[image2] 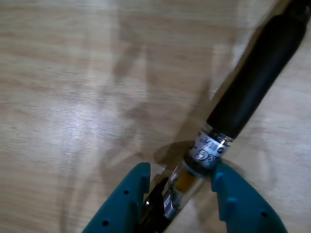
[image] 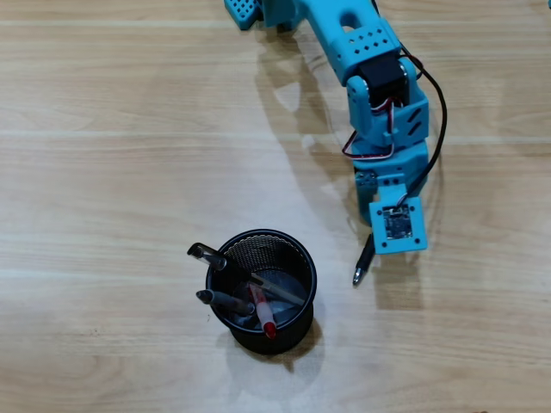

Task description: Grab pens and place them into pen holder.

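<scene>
the tool [image2: 182, 194] pinched a clear-barrelled pen [image2: 252, 82], its tip poking out below the arm in the overhead view, well right of the black mesh pen holder [image: 297, 258]. three pens [image: 237, 301] leaned inside it. open wooden surface [image: 103, 172] lay all around. the grip itself was probably hidden overhead.

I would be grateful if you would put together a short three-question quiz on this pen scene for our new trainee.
1. How many pens stand in the pen holder in the overhead view?
2. True or false: the fourth pen sits between the fingers of the claw.
3. In the overhead view, the claw's pen is: A) left of the holder, B) right of the holder, C) inside it.

Key: 1) three, the red pen among them; 2) true; 3) B.
</scene>
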{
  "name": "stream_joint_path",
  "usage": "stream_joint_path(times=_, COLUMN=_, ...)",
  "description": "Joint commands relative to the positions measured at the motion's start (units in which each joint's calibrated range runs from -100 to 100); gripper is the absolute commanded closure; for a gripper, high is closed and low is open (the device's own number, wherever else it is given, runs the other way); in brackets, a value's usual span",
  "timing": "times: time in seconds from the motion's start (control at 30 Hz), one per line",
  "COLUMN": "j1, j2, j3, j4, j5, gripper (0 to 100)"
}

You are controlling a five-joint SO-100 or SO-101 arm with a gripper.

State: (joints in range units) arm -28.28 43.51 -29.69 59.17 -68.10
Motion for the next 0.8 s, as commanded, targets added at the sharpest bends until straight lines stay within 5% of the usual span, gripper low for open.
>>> stream_joint_path(times=0.0, j1=0.0, j2=0.21, j3=-1.45, j4=0.02, j5=-0.3, gripper=86)
stream_joint_path(times=0.27, j1=0.55, j2=0.38, j3=1.62, j4=0.02, j5=-0.35, gripper=98)
stream_joint_path(times=0.77, j1=4.09, j2=-8.44, j3=-2.08, j4=0.11, j5=3.16, gripper=98)
